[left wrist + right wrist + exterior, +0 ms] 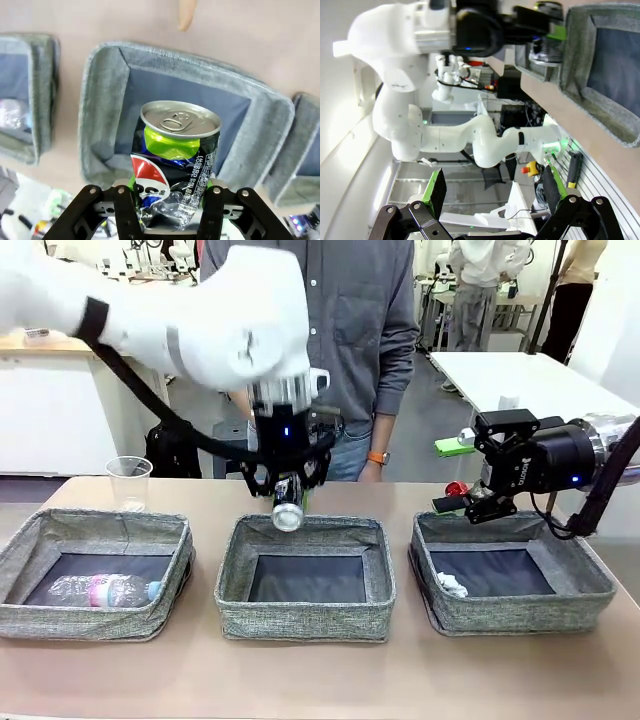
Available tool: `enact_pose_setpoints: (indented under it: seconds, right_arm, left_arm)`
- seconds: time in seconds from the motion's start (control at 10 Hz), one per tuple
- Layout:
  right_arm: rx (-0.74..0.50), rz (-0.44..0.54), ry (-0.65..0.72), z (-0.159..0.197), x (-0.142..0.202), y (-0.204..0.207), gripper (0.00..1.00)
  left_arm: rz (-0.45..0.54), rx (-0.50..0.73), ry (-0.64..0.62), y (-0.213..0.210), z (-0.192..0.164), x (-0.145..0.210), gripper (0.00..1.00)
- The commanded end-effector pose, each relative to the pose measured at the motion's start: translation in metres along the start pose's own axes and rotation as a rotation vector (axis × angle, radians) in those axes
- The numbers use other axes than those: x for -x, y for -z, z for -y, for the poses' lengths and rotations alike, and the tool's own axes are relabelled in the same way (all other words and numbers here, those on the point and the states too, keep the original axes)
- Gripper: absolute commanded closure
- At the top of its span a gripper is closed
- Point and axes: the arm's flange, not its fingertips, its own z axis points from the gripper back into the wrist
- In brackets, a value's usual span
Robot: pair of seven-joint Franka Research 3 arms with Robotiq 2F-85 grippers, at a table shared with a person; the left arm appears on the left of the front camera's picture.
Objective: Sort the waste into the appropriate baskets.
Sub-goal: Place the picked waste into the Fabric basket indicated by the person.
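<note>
3 grey baskets are set in a row on the surface (320,680): left basket (90,622), middle basket (305,622), right basket (520,615). 5 waste items are counted in front view. 1 clear bottle (100,590) w/ pink label lies in the left basket. 1 white paper wad (452,585) lies in the right basket. 1 clear cup (128,482) stands upright behind the left basket. 1 red can (455,489) is partly seen behind the right basket. 1 dark patterned can (288,512) is held by the left gripper (288,496) over the middle basket's far rim. Left wrist view adds the can's top, pull tab and crushed side, and a person's fingertip (186,12) on the surface. Right wrist view shows the right gripper (495,187) spread wide, nothing between the pads; in front view it hangs sideways at the right basket's far-left corner.
</note>
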Motion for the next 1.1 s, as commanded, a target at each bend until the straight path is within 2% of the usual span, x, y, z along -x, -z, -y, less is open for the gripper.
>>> enact_pose_setpoints:
  seconds: [0.0,0.1,0.5,0.6,1.0]
  right_arm:
    - [-0.024,0.011,0.012,-0.004,-0.001,0.001,0.0]
    - [-0.024,0.011,0.012,-0.004,-0.001,0.001,0.0]
    - [-0.024,0.011,0.012,-0.004,-0.001,0.001,0.0]
    - [-0.024,0.011,0.012,-0.004,-0.001,0.001,0.0]
    - [-0.024,0.011,0.012,-0.004,-0.001,0.001,0.0]
  left_arm:
    - [0.054,-0.052,0.029,0.014,0.007,0.002,0.59]
    - [0.054,-0.076,0.065,0.015,0.013,0.005,0.59]
    - [0.023,-0.07,0.065,0.013,0.016,0.006,0.59]
    - [0.012,-0.085,0.082,0.014,0.016,0.006,0.0]
    - [0.007,-0.074,0.082,0.013,0.018,0.006,0.0]
